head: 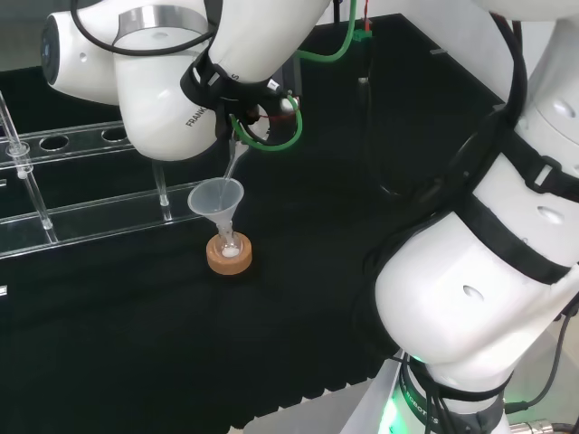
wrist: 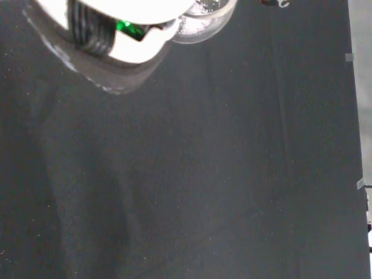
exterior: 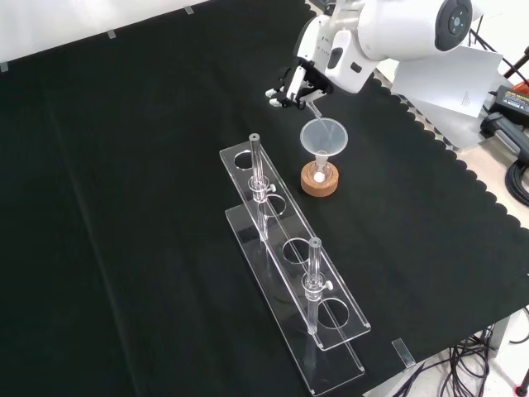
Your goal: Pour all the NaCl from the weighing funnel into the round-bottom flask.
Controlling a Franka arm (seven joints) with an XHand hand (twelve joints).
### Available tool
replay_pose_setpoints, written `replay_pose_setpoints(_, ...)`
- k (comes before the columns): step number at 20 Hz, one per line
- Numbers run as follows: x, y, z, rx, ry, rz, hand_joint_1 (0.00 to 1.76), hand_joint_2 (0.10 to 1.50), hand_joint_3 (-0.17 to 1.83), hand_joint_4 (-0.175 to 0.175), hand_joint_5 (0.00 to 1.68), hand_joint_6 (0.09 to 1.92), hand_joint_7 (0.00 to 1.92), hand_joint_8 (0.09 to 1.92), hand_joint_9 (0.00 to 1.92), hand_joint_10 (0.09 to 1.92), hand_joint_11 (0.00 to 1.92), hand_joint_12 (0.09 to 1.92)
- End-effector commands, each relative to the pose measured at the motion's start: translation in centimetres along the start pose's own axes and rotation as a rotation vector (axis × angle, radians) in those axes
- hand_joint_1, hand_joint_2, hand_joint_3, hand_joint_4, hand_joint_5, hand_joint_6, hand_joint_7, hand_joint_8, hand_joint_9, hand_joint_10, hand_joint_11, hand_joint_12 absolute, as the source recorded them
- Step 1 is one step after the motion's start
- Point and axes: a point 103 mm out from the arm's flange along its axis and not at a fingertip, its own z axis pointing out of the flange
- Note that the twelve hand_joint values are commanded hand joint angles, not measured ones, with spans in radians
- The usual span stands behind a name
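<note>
Black cloth [exterior: 149,207] covers the bench, with a scalloped edge along the right of the front view and pale floor beyond it. Near the middle of the cloth stands a small round-bottom flask [exterior: 319,173] in a cork ring [exterior: 320,184], with white powder visible in its bulb. A clear plastic funnel [exterior: 322,136] sits in the flask's neck, its wide mouth turned upward. In the head view the same set appears as the flask [head: 229,244] on the ring [head: 229,257] with the funnel [head: 217,199] above it.

Over the funnel hangs the white arm [exterior: 397,29], its hand [exterior: 296,85] dark and partly tucked under the last link. From the hand a slim clear weighing funnel [head: 234,163] slants steeply down, its lower tip at the mouth of the plastic funnel. The fingers appear curled round its upper end, though they are largely hidden. In the front view the weighing funnel [exterior: 312,102] shows as a faint streak between the hand and the funnel's rim.

A clear acrylic rack [exterior: 293,265] with round holes lies just beside the flask, toward the front view's lower left, with two upright posts. In the wrist view a blurred white part of the hand [wrist: 122,35] sits over bare cloth [wrist: 203,174].
</note>
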Motion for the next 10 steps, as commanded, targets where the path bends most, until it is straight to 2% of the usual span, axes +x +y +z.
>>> replay_pose_setpoints(1, -0.07, 0.39, -0.11, -0.001, -0.025, -0.012, 1.13, 0.72, 0.42, 0.175, 1.53, 0.09, 1.69, 0.09, 1.09, 0.15, 0.00, 1.39)
replay_pose_setpoints(10, -0.06, 1.12, -0.42, -0.018, -0.084, -0.033, 1.13, 0.72, 0.42, 0.175, 1.53, 0.09, 1.69, 0.09, 1.09, 0.14, 0.00, 1.39)
